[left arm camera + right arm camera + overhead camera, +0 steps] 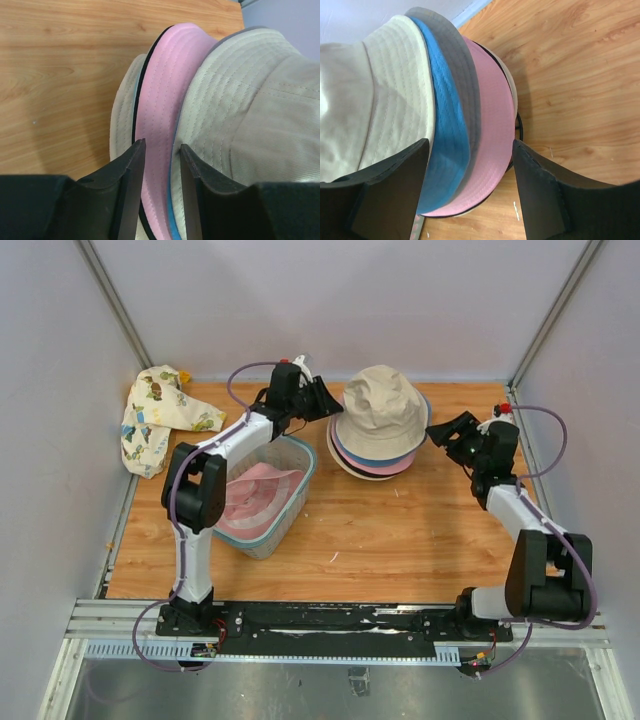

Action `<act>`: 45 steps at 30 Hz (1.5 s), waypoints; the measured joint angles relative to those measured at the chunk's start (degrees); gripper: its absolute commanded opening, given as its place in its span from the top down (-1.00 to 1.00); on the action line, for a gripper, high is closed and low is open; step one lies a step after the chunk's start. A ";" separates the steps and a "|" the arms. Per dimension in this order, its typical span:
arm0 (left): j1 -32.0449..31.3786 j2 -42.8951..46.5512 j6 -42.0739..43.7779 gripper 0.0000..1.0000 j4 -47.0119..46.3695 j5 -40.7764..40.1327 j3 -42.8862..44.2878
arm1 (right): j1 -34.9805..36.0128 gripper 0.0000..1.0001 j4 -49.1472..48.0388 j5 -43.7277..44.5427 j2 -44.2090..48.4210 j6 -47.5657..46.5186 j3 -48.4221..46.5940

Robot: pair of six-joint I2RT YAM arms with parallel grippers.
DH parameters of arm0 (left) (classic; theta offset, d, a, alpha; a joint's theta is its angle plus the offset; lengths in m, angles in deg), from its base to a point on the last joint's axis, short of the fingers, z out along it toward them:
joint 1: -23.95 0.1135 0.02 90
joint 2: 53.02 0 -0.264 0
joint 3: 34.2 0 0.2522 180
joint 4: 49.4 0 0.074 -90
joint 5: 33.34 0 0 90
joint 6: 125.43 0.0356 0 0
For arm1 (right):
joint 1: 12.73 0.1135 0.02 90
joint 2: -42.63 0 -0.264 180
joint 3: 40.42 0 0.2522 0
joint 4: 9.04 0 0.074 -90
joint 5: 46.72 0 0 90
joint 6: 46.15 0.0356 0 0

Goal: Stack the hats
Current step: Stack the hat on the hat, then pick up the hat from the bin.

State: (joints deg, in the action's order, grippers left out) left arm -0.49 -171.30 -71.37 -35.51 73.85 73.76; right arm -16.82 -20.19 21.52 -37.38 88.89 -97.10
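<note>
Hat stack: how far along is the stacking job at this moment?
Done: the beige hat tops the stack, with other brims layered beneath it. In hand: nothing gripped; the left gripper and right gripper stand open at the stack's brims. Left to do: a pink hat lies in the basket.

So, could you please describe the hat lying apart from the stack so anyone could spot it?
On the wooden table, find the plastic basket left of centre, by the left arm. The pink hat lies inside it, alone; the other hats sit piled under a beige one.
</note>
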 measured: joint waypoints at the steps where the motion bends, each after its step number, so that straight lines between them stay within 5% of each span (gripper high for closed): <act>1: 0.07 0.35 -0.11 0.20 0.13 -0.07 -0.42 | 0.00 -0.39 1.03 0.46 1.25 -0.37 0.37; 9: 0.79 3.39 -0.90 0.17 0.07 -0.02 -4.35 | 0.00 -0.46 6.40 1.18 13.25 -0.68 5.49; 20: 2.47 9.33 -2.12 -0.15 0.33 -0.57 -10.01 | 2.32 -0.47 14.69 0.98 26.60 -0.83 7.30; 31: 6.49 24.50 -3.37 -0.21 -2.08 -7.50 -20.04 | 18.34 -0.47 28.00 7.93 29.16 -10.97 -6.25; 45: 3.50 56.76 13.88 -0.20 11.08 -17.40 -36.15 | 35.21 -0.47 33.35 15.43 21.22 -18.73 -17.18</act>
State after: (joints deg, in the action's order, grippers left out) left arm 3.00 -114.54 -57.49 -24.43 56.45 37.60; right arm 18.39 13.17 36.95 -16.15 70.16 -114.28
